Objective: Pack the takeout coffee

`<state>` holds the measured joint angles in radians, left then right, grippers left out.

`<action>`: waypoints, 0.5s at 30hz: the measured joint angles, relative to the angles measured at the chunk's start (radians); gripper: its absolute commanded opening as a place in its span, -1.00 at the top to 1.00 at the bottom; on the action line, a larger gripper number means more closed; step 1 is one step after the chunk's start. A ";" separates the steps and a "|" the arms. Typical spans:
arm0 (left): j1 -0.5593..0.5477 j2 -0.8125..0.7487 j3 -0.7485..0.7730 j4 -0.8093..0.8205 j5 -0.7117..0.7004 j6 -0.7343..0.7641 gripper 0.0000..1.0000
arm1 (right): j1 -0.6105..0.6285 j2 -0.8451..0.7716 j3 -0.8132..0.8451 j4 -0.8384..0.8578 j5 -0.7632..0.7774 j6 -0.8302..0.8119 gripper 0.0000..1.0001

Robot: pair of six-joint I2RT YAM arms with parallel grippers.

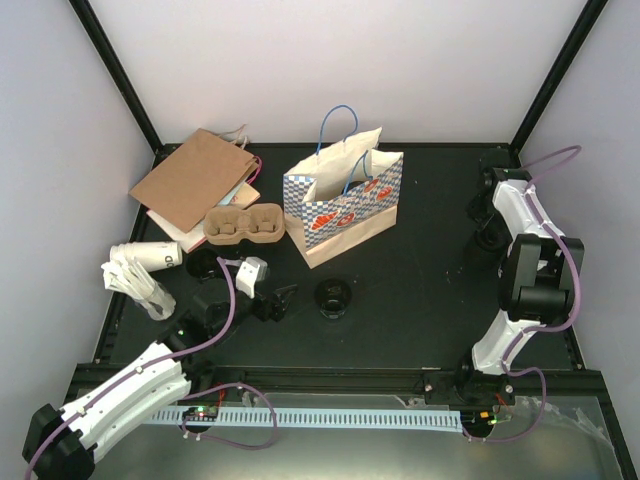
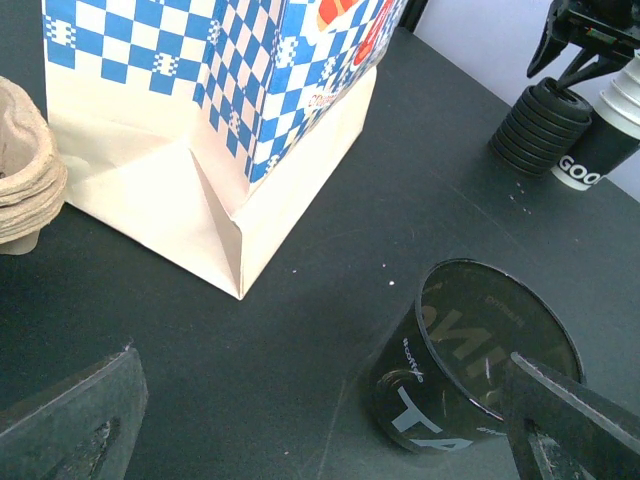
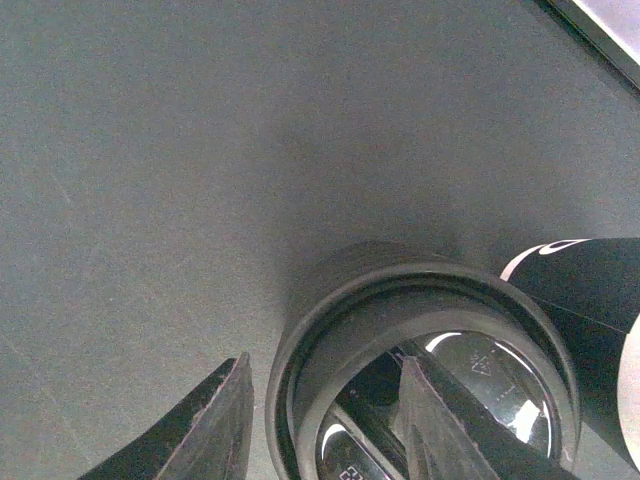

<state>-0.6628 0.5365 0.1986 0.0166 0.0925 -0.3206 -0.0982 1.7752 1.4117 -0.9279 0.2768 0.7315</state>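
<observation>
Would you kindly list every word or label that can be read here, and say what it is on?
"TA": open black cup, rest hidden.
"GOO": black-and-white cup, cut off.
Checked bag logo and the black cup's small print: too blurred.

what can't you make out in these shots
- checked bag: top view, its own walls hide whatever is inside.
- right gripper: right wrist view, the fingertips are in view, but a pinch on the lid stack is unclear.
- printed cup: left wrist view, the right edge cuts off its lettering.
</observation>
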 measured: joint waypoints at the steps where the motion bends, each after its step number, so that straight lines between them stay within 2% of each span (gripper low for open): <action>1: 0.000 0.000 0.000 0.000 0.000 0.000 -0.97 | 0.000 0.000 0.000 0.002 0.000 0.000 0.17; 15: 0.000 0.000 0.000 0.000 -0.002 0.000 -0.98 | -0.004 0.004 -0.023 0.037 -0.019 -0.011 0.30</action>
<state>-0.6632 0.5369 0.1986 0.0166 0.0910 -0.3206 -0.1024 1.7794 1.3884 -0.8906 0.2581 0.7208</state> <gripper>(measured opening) 0.988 0.353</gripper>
